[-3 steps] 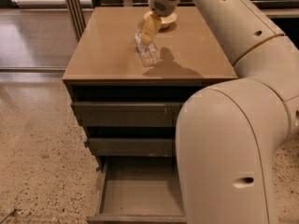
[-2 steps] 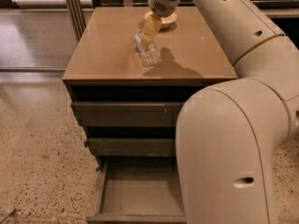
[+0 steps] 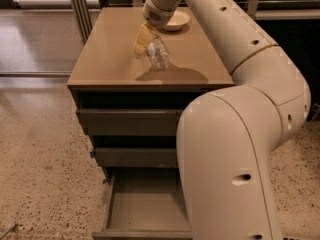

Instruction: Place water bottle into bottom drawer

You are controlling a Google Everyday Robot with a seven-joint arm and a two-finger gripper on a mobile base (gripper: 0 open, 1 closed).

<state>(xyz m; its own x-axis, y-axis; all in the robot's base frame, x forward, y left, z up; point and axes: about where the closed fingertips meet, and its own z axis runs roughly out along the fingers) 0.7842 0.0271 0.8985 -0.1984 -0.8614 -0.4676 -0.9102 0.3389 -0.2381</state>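
The water bottle, clear crinkled plastic, rests on the tan cabinet top. Its shadow lies on the top, to the right. My gripper comes down from the arm's wrist at the back of the cabinet. Its yellowish fingers are open at the bottle's upper end. The bottom drawer is pulled open below, its flat grey-brown floor bare. It is partly hidden by my arm on the right.
A cream shallow bowl sits at the back of the cabinet top. The two upper drawers are closed. My large white arm fills the right side. Speckled floor lies to the left.
The gripper's fingers have swung down and to the left. The bottle still rests on the cabinet top.
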